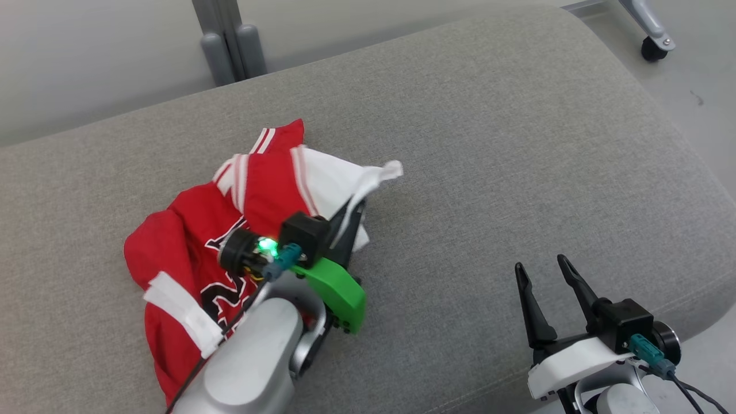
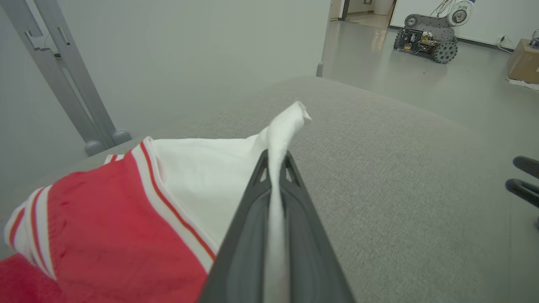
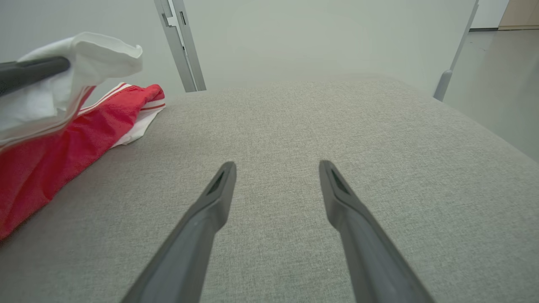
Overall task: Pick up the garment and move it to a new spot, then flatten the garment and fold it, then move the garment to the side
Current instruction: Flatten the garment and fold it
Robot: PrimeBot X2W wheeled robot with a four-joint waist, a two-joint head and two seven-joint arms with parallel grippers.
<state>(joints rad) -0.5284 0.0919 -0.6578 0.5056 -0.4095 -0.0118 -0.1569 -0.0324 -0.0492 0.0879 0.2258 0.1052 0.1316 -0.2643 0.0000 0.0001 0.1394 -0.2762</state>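
Grip matters most here: the left gripper (image 2: 276,162), its 2 dark fingers clamped on a white fold of the crumpled red-and-white basketball jersey (image 1: 190,253), has only a thin pinch. The jersey lies bunched toward the front left of the grey fabric cushion (image 1: 517,144), white corner raised. Best to lift slowly until the red bulk clears, then carry toward the bare middle. The right gripper (image 1: 541,263) hovers by the front edge, fingers spread, holding nothing.

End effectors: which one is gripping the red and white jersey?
The left end effector, shut on the red and white jersey; the right end effector is open, holding nothing.
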